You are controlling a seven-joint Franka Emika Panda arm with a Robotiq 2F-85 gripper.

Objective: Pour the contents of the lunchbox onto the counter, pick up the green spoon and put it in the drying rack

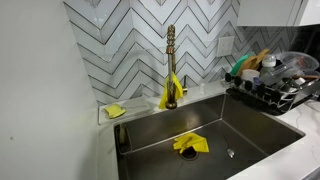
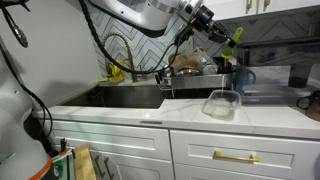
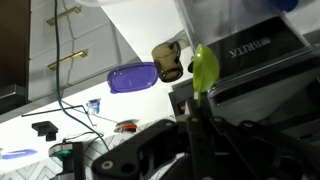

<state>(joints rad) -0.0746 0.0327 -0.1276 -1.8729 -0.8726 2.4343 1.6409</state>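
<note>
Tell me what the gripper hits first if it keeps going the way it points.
Probably the clear and black water tank: the gripper, shut on the green spoon, slants down toward it, though depth is unclear.

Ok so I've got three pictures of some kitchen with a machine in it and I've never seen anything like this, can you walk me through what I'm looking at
The machine is a robot arm with a two-fingered gripper at its end. Two pictures come from cameras standing in the room; the third comes from a camera on the arm's wrist, looking along the fingers.

One room camera looks down into a steel sink with a brass tap and a yellow cloth in it. At its edge stands a black drying rack full of dishes.

The second room camera shows the white counter from the front, with a clear lunchbox on it. Above the rack the gripper is raised and shut on a green spoon.

The wrist view shows that spoon sticking up between the fingers. It also shows a purple lid-like shape and a brown object; what they are is unclear.
</note>
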